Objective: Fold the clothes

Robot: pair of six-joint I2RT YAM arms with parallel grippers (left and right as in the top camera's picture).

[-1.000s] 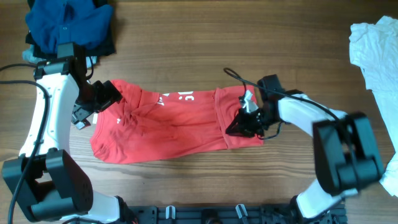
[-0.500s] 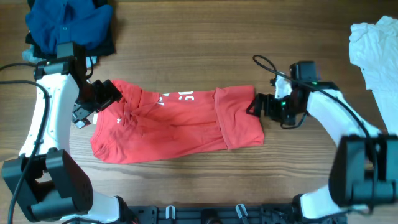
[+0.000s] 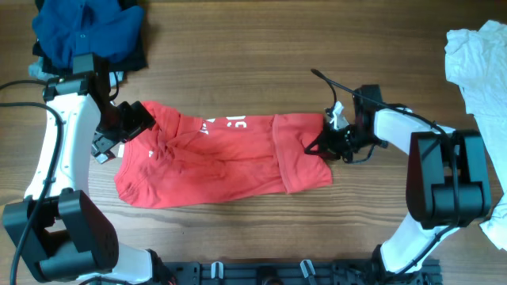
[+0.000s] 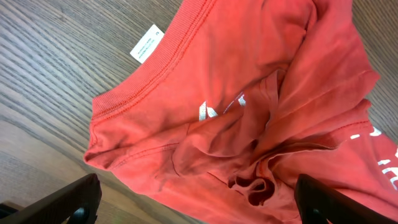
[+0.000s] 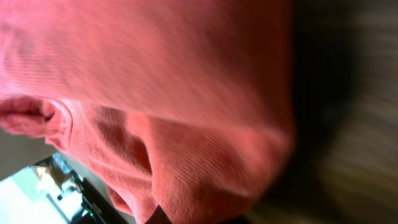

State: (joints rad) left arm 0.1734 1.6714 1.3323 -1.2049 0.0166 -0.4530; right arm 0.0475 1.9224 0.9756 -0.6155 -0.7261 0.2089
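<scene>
Reaching inward, right claw [image 3: 316, 147] pinches red T-shirt [image 3: 214, 162] at its edge.

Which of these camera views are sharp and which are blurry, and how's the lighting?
Overhead view: sharp, evenly lit, soft shadows around the red T-shirt. Left wrist view: crisp, stitching and the white label clear. Right wrist view: badly blurred, red cloth filling it, the table a dark smear at right.
</scene>
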